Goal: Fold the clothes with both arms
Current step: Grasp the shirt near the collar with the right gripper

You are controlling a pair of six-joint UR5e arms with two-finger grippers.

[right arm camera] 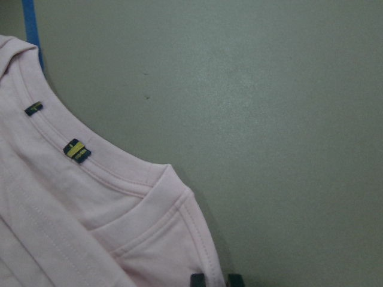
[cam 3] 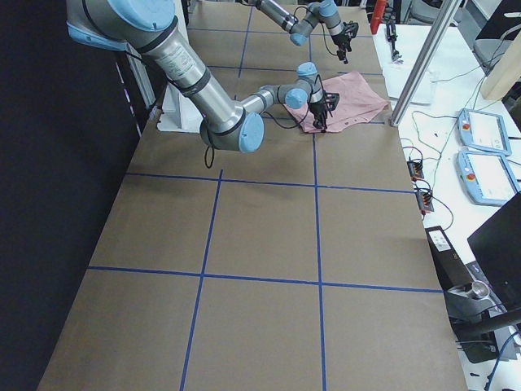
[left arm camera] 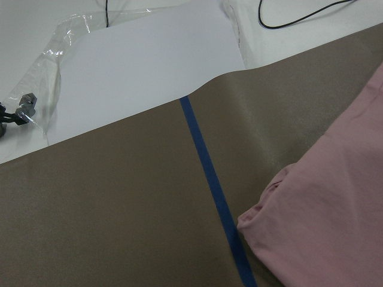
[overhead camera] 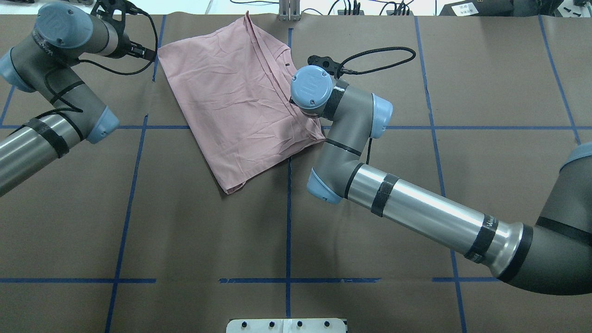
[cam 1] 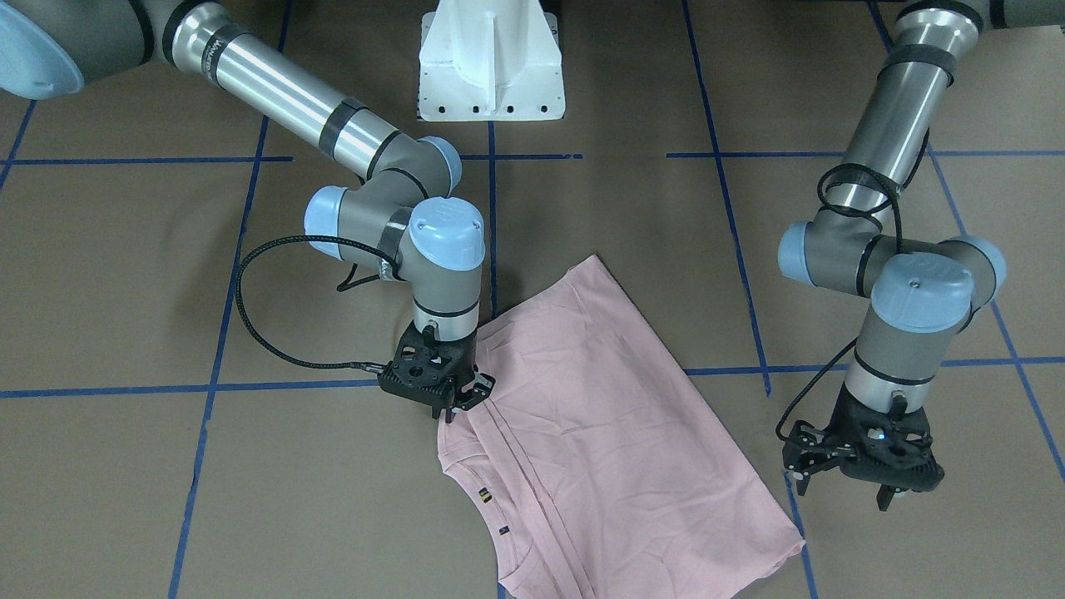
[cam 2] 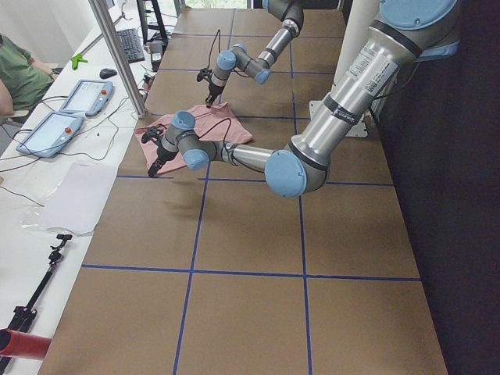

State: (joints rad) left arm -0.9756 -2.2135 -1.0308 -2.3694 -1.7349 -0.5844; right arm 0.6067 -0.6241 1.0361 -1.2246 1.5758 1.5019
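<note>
The pink shirt (cam 1: 599,416) lies flat and partly folded on the brown table (cam 1: 125,499). Its long axis slants across the blue tape lines (cam 1: 208,388), with the collar toward the operators' side. The right gripper (cam 1: 462,401) stands at the shirt's edge by the collar, its jaws drawn nearly together. The cloth edge runs in between them, but it is not pinched yet (the wrist view shows only the very fingertips). The left gripper (cam 1: 842,493) hangs off the cloth, jaws spread wide and holding nothing, just beside the shirt's opposite corner. That corner lies inward of it, toward the right arm, so the left arm is the nearer one to take it, and I judge it must shift that way before closing
</note>
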